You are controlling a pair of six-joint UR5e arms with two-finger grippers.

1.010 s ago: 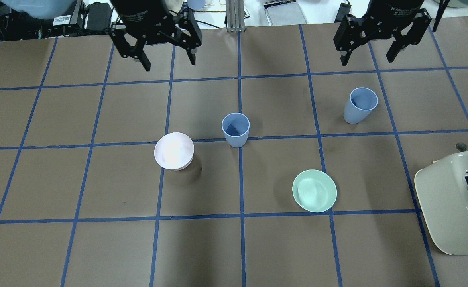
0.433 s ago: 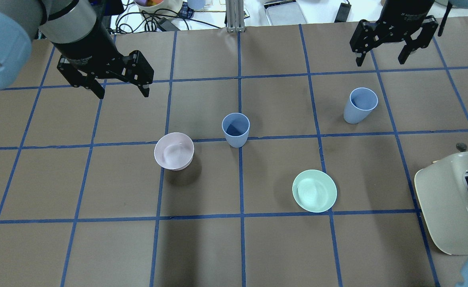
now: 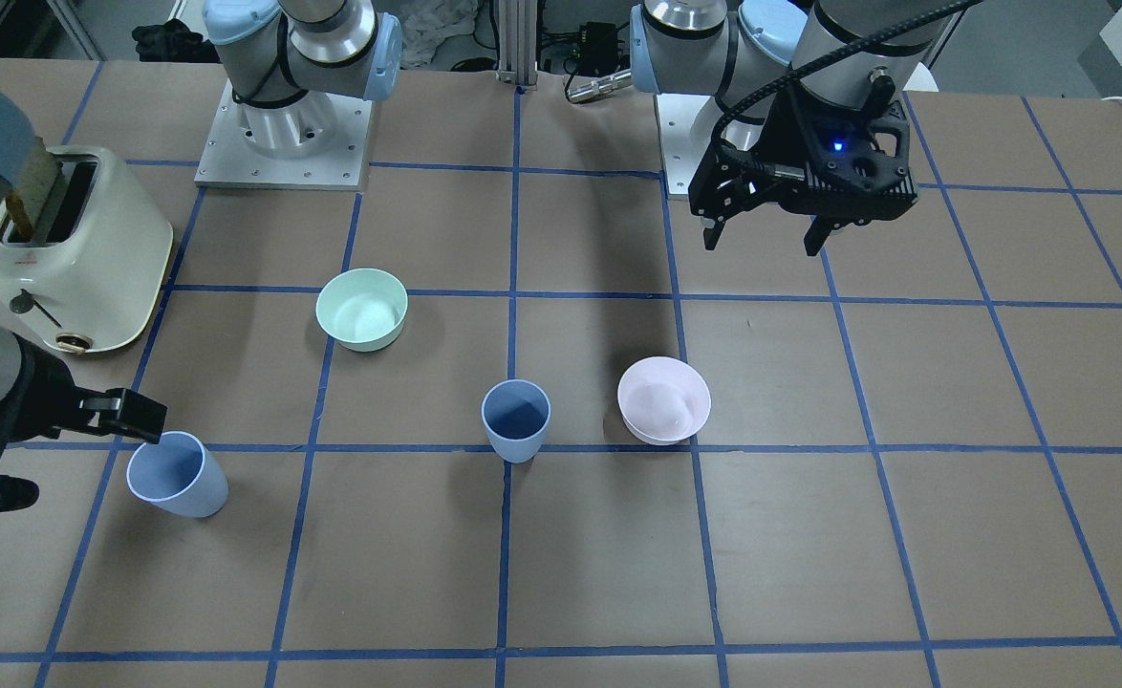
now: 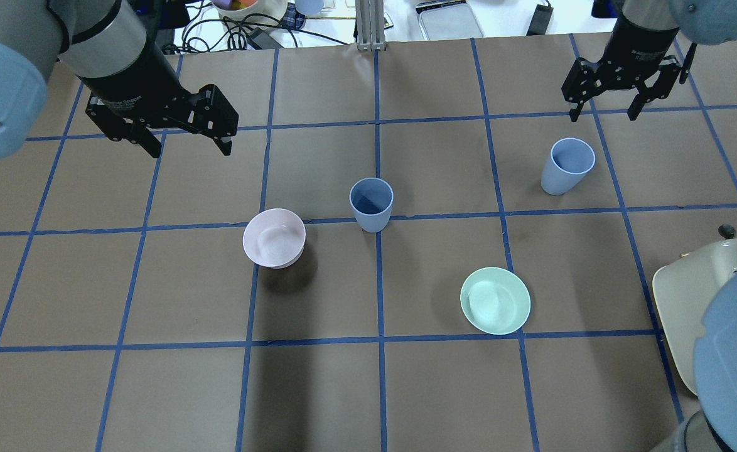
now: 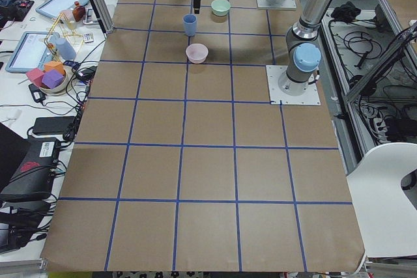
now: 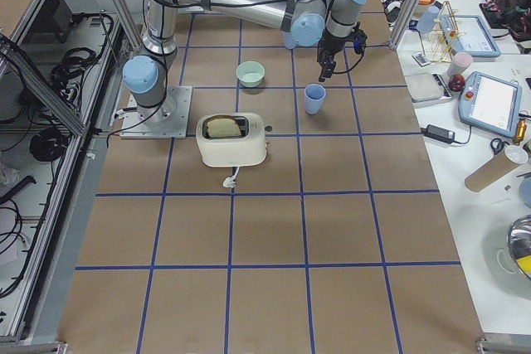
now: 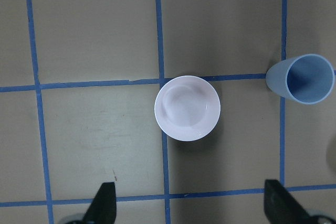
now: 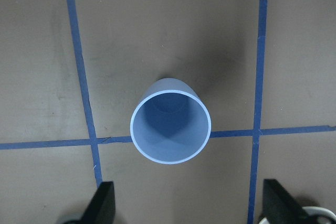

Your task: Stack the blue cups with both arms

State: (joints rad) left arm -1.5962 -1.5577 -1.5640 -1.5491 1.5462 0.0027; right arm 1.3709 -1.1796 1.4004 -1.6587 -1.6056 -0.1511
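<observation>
Overhead exterior view has both pincers hanging above the tabletop (image 4: 155, 282), each spread wide, holding nothing and touching nothing.

The right pincer (image 4: 602, 117) has the right cup (image 4: 566, 166) closest to it. That cup stands upright below the pincer. In the right wrist view it sits centred between the two fingers (image 8: 102, 205), clear of both, with its open mouth facing the camera. Farther from this pincer, toward the robot, are the green bowl (image 4: 495, 300) and then the toaster (image 4: 682, 295).

The left pincer (image 4: 190, 149) is just as wide open. Closest below it is the pink bowl (image 4: 274, 238), which the left wrist view shows centred ahead of the gap between the fingertips and well apart from them. Beyond the bowl, on the side toward the right pincer, the middle cup (image 4: 371, 204) stands upright. It is near the bowl without touching it and well apart from the right cup.
</observation>
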